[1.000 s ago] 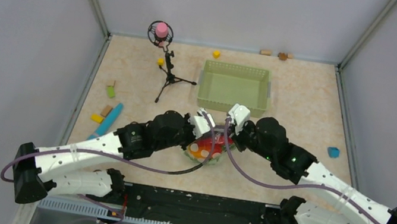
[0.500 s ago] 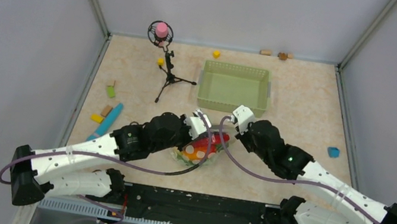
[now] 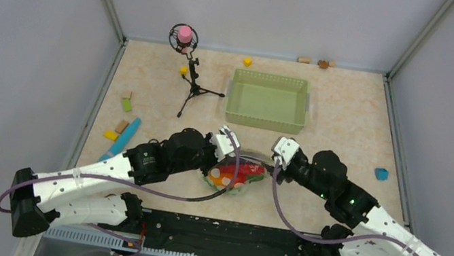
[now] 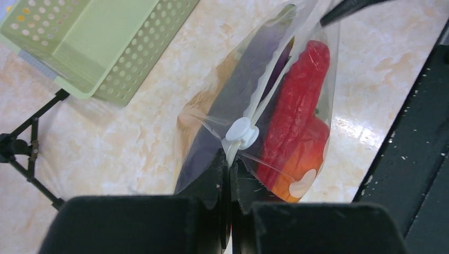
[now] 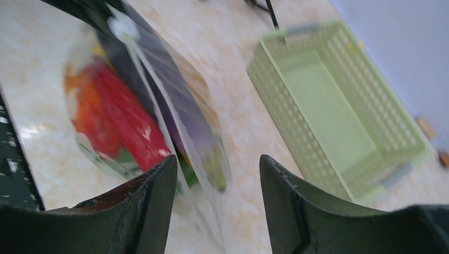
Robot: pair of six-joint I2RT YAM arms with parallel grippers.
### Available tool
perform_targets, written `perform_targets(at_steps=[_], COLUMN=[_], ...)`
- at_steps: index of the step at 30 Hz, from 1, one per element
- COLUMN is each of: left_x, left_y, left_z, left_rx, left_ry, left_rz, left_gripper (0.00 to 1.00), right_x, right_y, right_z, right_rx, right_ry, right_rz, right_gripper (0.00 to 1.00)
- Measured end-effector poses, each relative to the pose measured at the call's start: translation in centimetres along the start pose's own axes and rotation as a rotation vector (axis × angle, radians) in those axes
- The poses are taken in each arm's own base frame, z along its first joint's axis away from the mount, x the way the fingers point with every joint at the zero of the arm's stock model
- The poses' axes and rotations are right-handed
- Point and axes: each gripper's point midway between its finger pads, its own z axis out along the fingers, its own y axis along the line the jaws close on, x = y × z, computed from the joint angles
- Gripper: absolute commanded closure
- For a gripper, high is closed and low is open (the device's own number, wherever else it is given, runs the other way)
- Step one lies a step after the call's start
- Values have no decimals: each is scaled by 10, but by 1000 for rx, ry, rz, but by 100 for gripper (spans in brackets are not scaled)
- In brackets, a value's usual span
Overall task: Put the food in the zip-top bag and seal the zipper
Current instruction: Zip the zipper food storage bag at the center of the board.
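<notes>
Left gripper [image 4: 229, 169]: jaws pressed together, pinching the near-left end of the zipper [image 4: 267, 82]. The bag hangs out from the fingertips.
Right gripper [image 5: 217, 180]: fingers spread apart with nothing clamped. In the overhead view it sits just off the bag's right end. The wrist view is blurred, so I cannot tell whether it touches the plastic.
Zip-top bag [image 3: 241, 175]: clear. It lies on the table [image 3: 349, 120] between the two wrists, near the front edge and centred left to right.
Zipper: a whitish wavy strip running from the left fingertips away toward the right gripper. Whether it is pressed shut along its length cannot be told.
Contents: red chili [image 4: 296, 106] lies lengthwise on the near side of the strip. Dark purple eggplant [image 4: 238, 90] lies on the far side. An orange piece [image 4: 302, 164] sits at the bag's near end, against the chili. Something green shows low in the right wrist view, too blurred to name.
Green mesh basket [image 3: 265, 122]: beyond the bag, near but apart.
Black tripod [image 3: 193, 85]: far left of the basket, with a pink ball on top.
Loose blocks: yellow block [image 3: 247, 61] beyond the basket, blue block [image 3: 381, 173] far right, teal stick [image 3: 125, 136] left.
</notes>
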Motion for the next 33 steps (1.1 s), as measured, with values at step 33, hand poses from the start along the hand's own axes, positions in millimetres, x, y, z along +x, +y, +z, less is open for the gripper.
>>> perform_targets(at_steps=[33], left_x=[-1], left_y=[-23], left_z=[11], left_rx=[116], left_ry=[26], left_rz=[-62], left_gripper=[100], right_x=[-69], right_y=[89], right_z=[41], right_rx=[-533], right_ry=[-433], right_rz=[-238], right_gripper=[66])
